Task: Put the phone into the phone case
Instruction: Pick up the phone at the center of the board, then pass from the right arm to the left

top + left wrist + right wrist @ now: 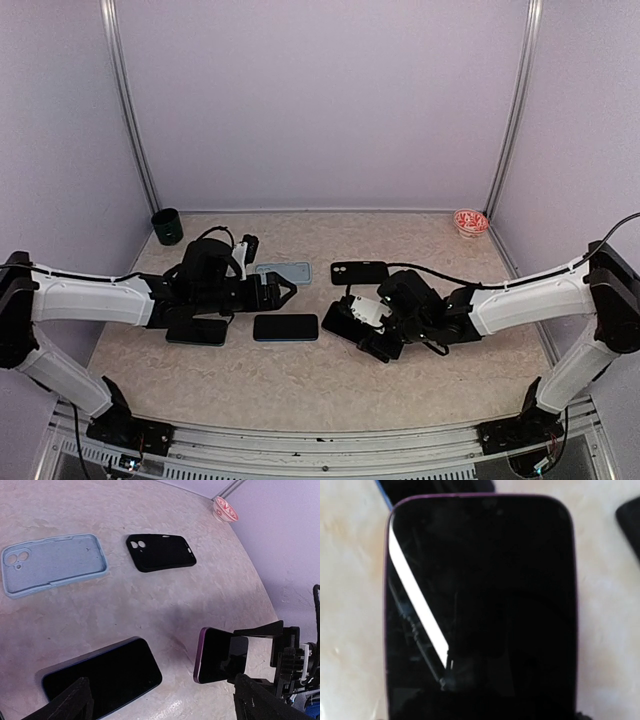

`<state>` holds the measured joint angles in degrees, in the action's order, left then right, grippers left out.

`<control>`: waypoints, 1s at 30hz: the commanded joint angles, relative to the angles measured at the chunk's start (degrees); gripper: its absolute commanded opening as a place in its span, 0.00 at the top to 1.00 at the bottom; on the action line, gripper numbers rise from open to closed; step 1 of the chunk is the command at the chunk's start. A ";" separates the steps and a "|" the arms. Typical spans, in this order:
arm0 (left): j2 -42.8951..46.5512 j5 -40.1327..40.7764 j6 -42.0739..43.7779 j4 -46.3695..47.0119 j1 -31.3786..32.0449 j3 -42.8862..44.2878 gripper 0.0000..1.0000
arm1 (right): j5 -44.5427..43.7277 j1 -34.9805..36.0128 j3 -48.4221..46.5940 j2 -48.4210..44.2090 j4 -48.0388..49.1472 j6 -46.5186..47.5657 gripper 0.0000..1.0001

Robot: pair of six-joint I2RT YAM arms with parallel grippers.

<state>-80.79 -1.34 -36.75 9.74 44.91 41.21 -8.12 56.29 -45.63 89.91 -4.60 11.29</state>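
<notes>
1. We take the light blue case [285, 272] as our landmark. It lies flat on the table [300, 390] with its hollow side up and nothing in it.
2. The black case [360, 272] lies to the right of the light blue case, apart from it, also hollow side up.
3. The blue-edged phone [286, 327] lies screen up on the table, on the near side of the light blue case and not touching it.
4. The left gripper [285, 293] hangs at the near edge of the light blue case with its fingers spread wide, grasping nothing.
5. The right gripper [358, 322] is clenched on the purple-edged phone [340, 320], to the right of the light blue case and nearer the arm bases. The phone is tilted. We cannot tell whether its free end touches the table.
6. In the right wrist view the purple-edged phone's dark screen fills a bit over half the frame.
7. A dark slab [197, 331] lies near-left of the light blue case, under the left arm.
8. The green cup [167, 226] stands far-left of the light blue case, and the red bowl [471, 222] far-right.
</notes>
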 commanded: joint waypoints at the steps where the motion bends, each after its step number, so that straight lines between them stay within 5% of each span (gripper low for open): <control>1: -1.81 -6.51 3.00 4.06 1.38 1.99 0.05 | -3.39 1.89 0.91 -3.43 7.26 2.13 0.38; 25: -12.03 -21.48 4.49 9.05 4.97 9.12 0.28 | -7.17 7.45 4.41 -8.14 16.54 7.07 0.36; 30: -13.13 -23.71 4.02 9.95 5.02 9.50 0.46 | -8.09 7.98 4.43 -7.46 17.32 7.54 0.35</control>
<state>-92.90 -21.91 -32.91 17.37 49.54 49.04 -14.41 63.37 -41.39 82.70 8.01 18.20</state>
